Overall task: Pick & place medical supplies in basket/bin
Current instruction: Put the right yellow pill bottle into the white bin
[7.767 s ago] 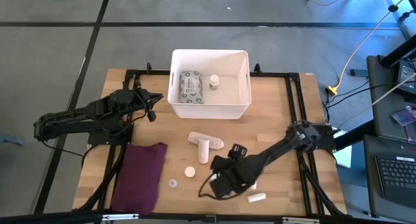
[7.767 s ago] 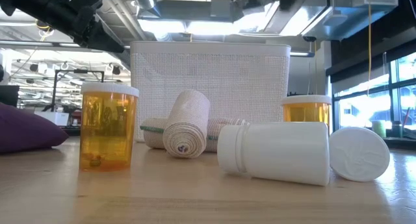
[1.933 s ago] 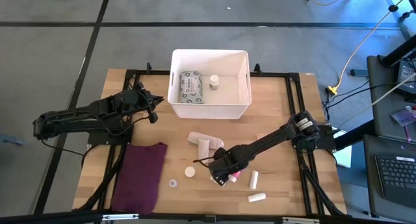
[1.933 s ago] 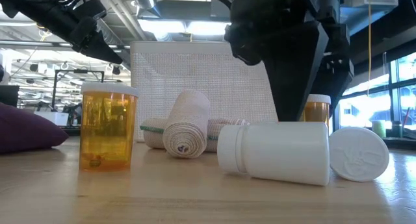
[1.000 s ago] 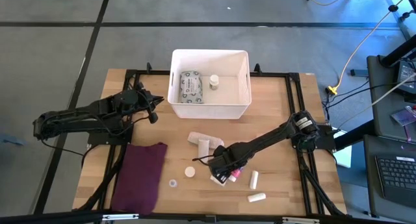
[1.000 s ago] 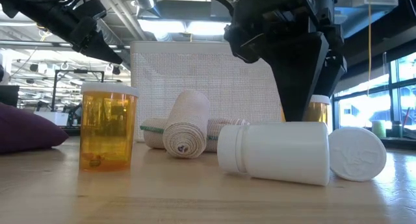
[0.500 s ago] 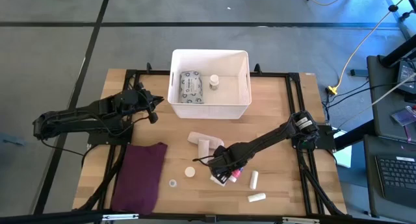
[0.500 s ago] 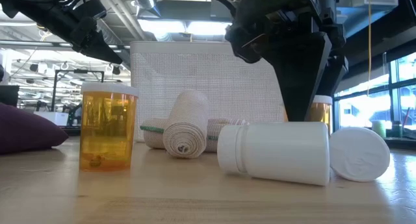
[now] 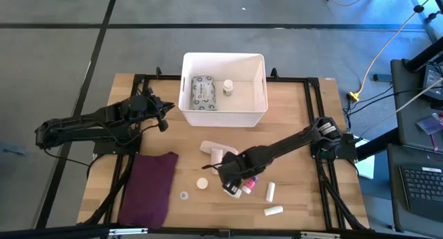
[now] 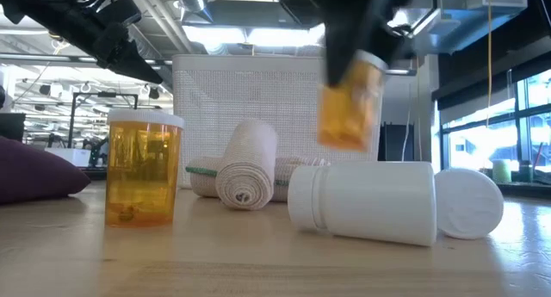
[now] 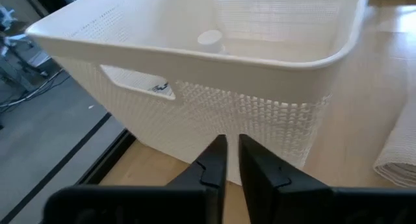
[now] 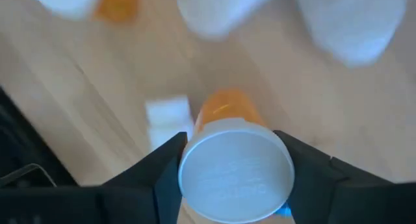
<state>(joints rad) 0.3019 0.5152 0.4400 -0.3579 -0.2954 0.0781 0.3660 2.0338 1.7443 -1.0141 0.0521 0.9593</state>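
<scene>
Pill bottle (image 10: 349, 103), amber with a white cap, hangs tilted above the tabletop (image 9: 304, 156), clamped in the right gripper (image 9: 235, 180) at centre.

1. Left: left gripper (image 11: 226, 160) waits beside the basket's handle side, fingers nearly together and holding nothing.
2. Centre: the basket (image 9: 259, 93) lies on the far side of the held bottle, with a bandage roll (image 9: 220, 150) between them.
3. Right: the right arm is the nearer one, so the carry should run away and slightly left.
</scene>
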